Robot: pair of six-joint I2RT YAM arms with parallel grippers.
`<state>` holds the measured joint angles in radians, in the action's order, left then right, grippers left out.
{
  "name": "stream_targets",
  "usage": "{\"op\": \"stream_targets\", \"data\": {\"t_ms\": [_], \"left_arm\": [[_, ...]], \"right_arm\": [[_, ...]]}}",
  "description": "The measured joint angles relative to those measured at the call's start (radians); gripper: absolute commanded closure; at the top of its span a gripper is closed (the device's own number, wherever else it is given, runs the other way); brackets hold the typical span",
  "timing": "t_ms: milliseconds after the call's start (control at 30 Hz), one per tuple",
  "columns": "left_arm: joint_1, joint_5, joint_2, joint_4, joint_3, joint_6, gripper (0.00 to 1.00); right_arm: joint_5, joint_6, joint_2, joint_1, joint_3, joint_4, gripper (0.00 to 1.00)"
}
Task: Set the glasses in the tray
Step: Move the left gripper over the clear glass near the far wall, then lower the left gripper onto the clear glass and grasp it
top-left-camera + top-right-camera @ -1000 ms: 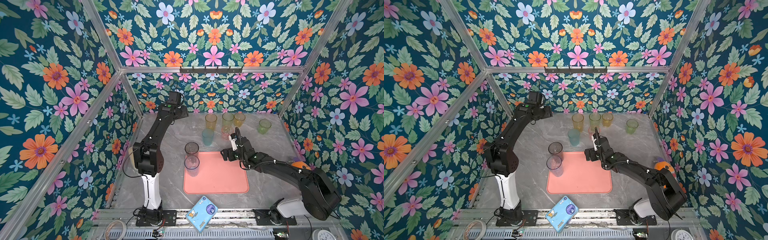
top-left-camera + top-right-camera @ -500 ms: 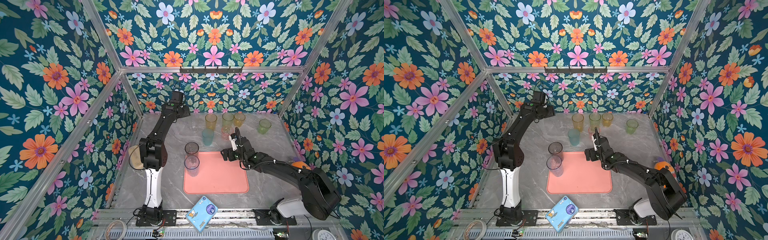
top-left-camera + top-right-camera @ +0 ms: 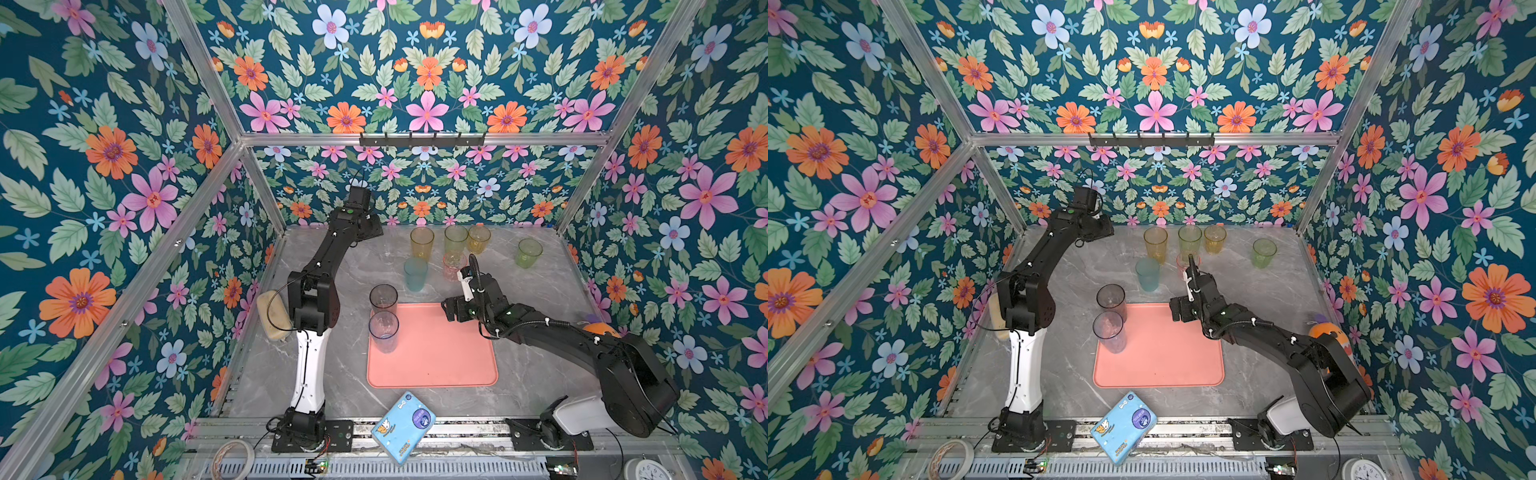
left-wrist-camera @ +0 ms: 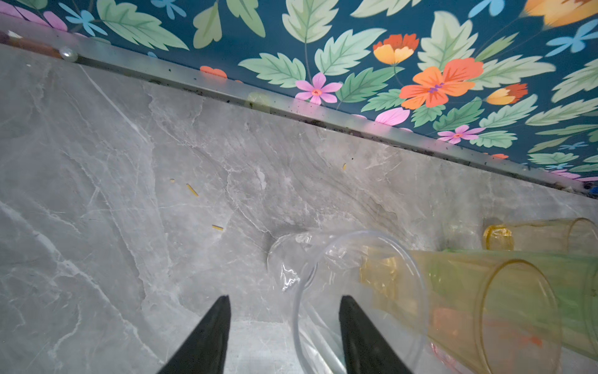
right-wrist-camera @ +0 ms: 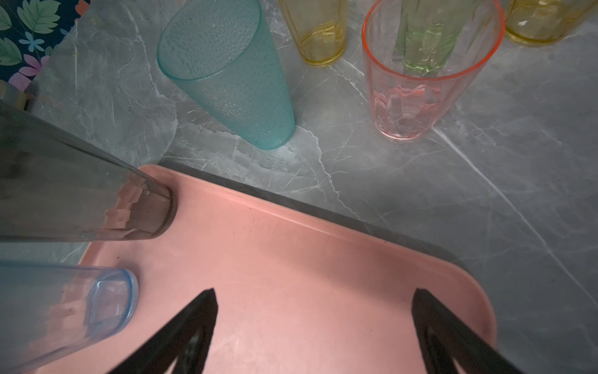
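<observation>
The salmon-pink tray (image 3: 436, 361) (image 3: 1163, 365) lies mid-table. A smoky grey glass (image 3: 383, 297) and a pale blue glass (image 3: 383, 336) stand on its left side. Behind it on the table stand teal (image 3: 415, 274), pink (image 3: 453, 266), orange (image 3: 422, 243), yellow-green (image 3: 456, 241), amber (image 3: 478, 239) and green (image 3: 528, 252) glasses. My left gripper (image 4: 283, 298) is over a clear glass (image 4: 356, 285) near the back wall. Its jaws are apart, one finger (image 4: 362, 336) inside the rim and the other outside, not pinching the wall. My right gripper (image 5: 314, 291) hangs open and empty over the tray's far right corner (image 5: 453, 291).
A blue cartoon packet (image 3: 403, 426) lies at the front edge. A beige sponge (image 3: 273, 316) sits by the left wall and an orange toy (image 3: 598, 330) by the right wall. The back wall's rail (image 4: 323, 113) runs close behind the clear glass.
My left arm has swung right along the back wall to the clear glass, and its jaws have narrowed. The right arm has not moved.
</observation>
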<state>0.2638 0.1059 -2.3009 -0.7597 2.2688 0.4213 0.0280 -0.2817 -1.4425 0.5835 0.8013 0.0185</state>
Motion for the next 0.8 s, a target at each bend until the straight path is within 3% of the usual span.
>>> {"op": "stream_targets", "data": {"t_ms": [433,800], "left_arm": [[0.001,0.035,-0.044,0.003,0.035,0.018,0.71],[0.003,0.05,-0.07,0.003,0.04,0.021,0.75]], "right_arm": [[0.0,0.0,0.0,0.0,0.0,-0.001,0.05],[0.0,0.0,0.0,0.0,0.002,-0.003,0.05]]}}
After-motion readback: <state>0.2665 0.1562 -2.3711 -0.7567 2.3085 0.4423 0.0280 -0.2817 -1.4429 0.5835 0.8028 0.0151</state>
